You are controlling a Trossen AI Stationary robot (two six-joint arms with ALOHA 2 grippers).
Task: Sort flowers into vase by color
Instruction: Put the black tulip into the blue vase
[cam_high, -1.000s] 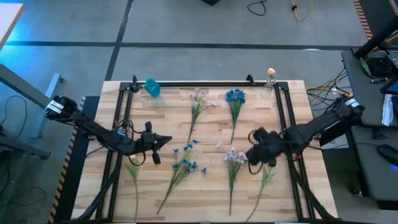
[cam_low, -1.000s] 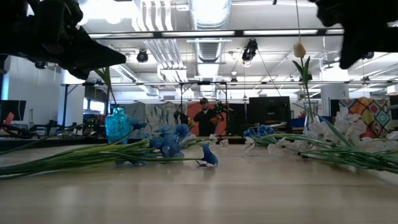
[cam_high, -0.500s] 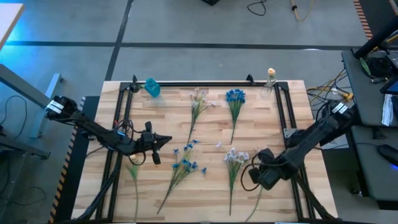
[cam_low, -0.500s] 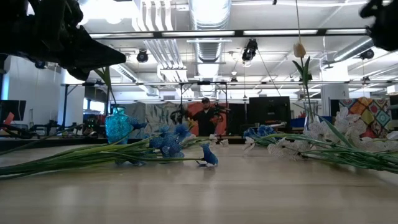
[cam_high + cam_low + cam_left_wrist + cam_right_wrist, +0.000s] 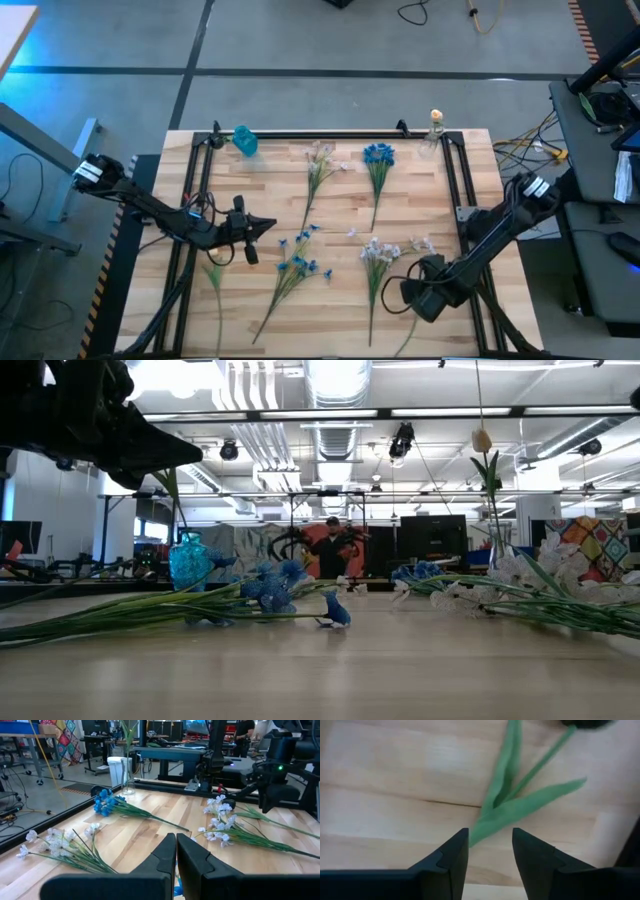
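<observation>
My right gripper points down, open, just above the long green leaves of a flower stem lying near the table's right front; a leaf tip lies below the gap between the fingers, and its blossom is hidden. My left gripper hovers level over the table's left, shut and empty. Loose on the table lie blue sprigs and white-lilac sprigs. A blue vase stands far left. A clear vase holding a peach tulip stands far right.
Another green stem lies near the left front edge. Black frame rails run along the table's left, right and far sides. A person stands far off in the room behind the table.
My right gripper has swung toward the table's near edge and down, rolling as it went, from beside the white-lilac sprig to above the green stem's leaves, uncovering some white blossoms. It has left the low view's top right corner.
</observation>
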